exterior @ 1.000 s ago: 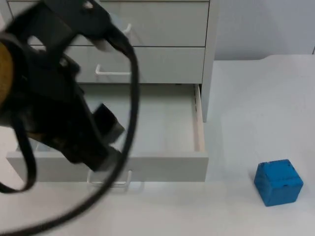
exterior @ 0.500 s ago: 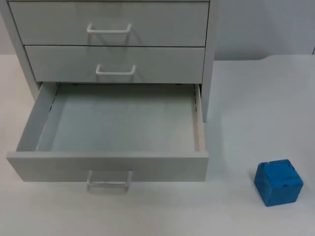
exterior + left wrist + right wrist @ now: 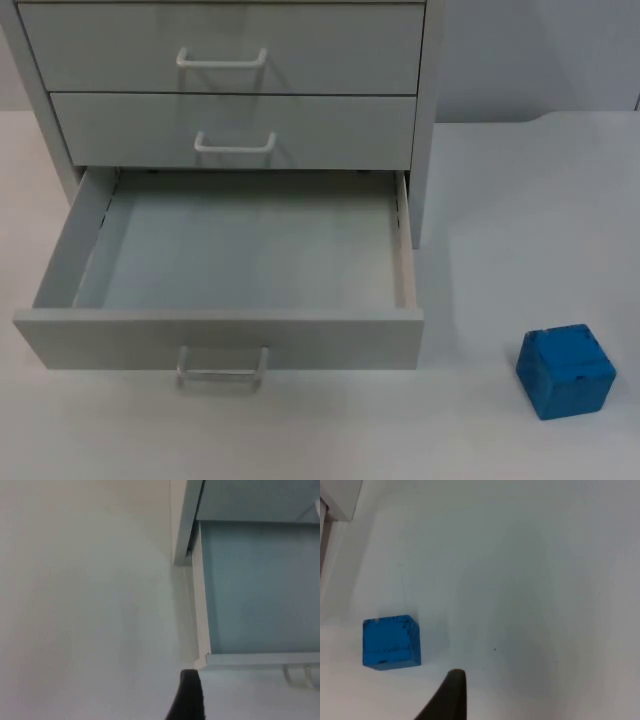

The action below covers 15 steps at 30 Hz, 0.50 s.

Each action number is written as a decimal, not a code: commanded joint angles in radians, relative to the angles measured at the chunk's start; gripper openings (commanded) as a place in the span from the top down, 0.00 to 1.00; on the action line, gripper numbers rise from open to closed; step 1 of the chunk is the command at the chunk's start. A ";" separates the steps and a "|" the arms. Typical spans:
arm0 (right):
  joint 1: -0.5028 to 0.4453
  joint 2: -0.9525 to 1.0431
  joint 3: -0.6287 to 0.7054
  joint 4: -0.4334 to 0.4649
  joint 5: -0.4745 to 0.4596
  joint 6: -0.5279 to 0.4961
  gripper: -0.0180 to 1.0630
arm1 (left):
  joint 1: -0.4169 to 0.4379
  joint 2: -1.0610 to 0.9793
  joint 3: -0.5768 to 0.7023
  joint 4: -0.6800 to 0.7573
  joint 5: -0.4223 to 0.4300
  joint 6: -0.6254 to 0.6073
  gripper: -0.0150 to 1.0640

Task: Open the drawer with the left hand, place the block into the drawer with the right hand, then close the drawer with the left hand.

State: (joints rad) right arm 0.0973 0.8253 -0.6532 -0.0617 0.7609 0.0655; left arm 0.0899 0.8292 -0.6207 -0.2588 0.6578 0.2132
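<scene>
While the bottom drawer (image 3: 240,250) stands pulled out of the cabinet (image 3: 425,120), its interior lies exposed and holds nothing. Its front panel (image 3: 220,340) faces the near edge of the counter (image 3: 520,200), and a white handle (image 3: 222,366) projects from that panel. Two upper drawers sit flush and closed above it, each with its own white handle (image 3: 221,58).

A blue block (image 3: 565,370) rests on the counter to the right of the open drawer, well apart from the drawer front and from the cabinet side. Its faces show small dark scuff marks.

From the left wrist view, the left gripper (image 3: 186,700) is positioned above the bare counter, just beside the left front corner of the open drawer (image 3: 255,585). One black fingertip is visible; whether this gripper is spread or pressed together cannot be determined.

From the right wrist view, the right gripper (image 3: 447,697) is positioned above the counter near the block (image 3: 391,642), without touching it. One black fingertip is visible; the state of this gripper likewise cannot be determined.
</scene>
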 commanded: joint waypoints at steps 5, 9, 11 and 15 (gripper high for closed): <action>-0.005 -0.004 0.005 0.005 0.005 -0.005 0.02 | 0.003 -0.122 -0.001 0.083 0.077 -0.046 0.36; -0.005 -0.004 0.005 0.005 0.005 -0.005 0.02 | 0.003 -0.206 0.018 0.083 0.084 -0.060 0.29; -0.005 -0.004 0.005 0.005 0.005 -0.005 0.02 | 0.003 -0.245 0.034 0.088 0.089 -0.083 0.15; -0.005 -0.004 0.005 0.008 0.020 -0.010 0.02 | 0.003 -0.285 0.051 0.088 0.098 -0.087 0.01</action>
State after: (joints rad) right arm 0.0973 0.8253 -0.6532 -0.0599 0.7698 0.0637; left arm 0.0899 0.5598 -0.5766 -0.1794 0.7511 0.1373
